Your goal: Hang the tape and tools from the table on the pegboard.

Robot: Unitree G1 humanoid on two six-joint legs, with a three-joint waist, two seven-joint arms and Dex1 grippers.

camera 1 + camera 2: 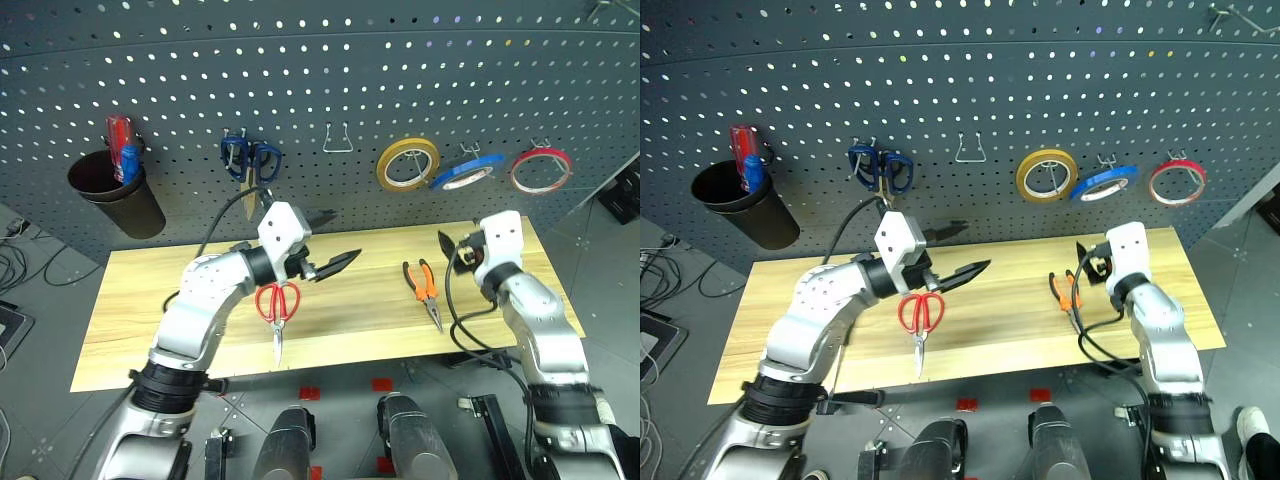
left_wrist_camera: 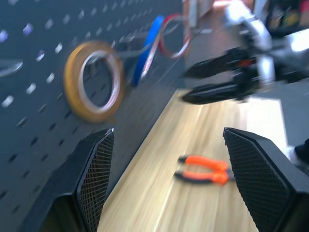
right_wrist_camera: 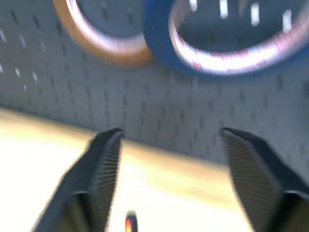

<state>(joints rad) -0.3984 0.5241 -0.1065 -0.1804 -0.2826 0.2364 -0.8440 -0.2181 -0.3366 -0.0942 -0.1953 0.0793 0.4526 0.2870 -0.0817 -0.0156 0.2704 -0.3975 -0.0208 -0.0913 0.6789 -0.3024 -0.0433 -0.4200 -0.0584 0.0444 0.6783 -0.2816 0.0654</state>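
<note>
**Ana:** On the pegboard (image 1: pixel 330 70), toward two o'clock, the blue tape (image 1: pixel 466 172) already hangs from a wire hook, between the yellow tape roll (image 1: pixel 407 164) and the red-and-white ring (image 1: pixel 541 169). I'd count that part as done.

**Ben:** And the tools?

**Ana:** Two that I can see lie on the bench (image 1: pixel 200 275). The red-handled scissors (image 1: pixel 277 312) rest at about seven o'clock from the bench's middle, blades pointing to the near edge. The orange-handled pliers (image 1: pixel 425 288) lie at about three o'clock, apart from the scissors. I can make out a red-handled screwdriver in the black cup on the left of the pegboard.

**Ben:** What are the arms doing?

**Ana:** The left gripper (image 1: pixel 328 254) hovers above the scissors with its fingers apart and nothing between them. The right gripper (image 1: pixel 452 250) sits just beside the pliers, on their three o'clock side; the right wrist view shows its fingers spread wide and empty, facing the tape on the board.

**Ben:** So how far along?

**Ana:** Roughly a third, I'd judge. Scissors and pliers need picking up and hooking; the bare hook (image 1: pixel 337 140) at twelve o'clock looks a likely place for one.
</note>
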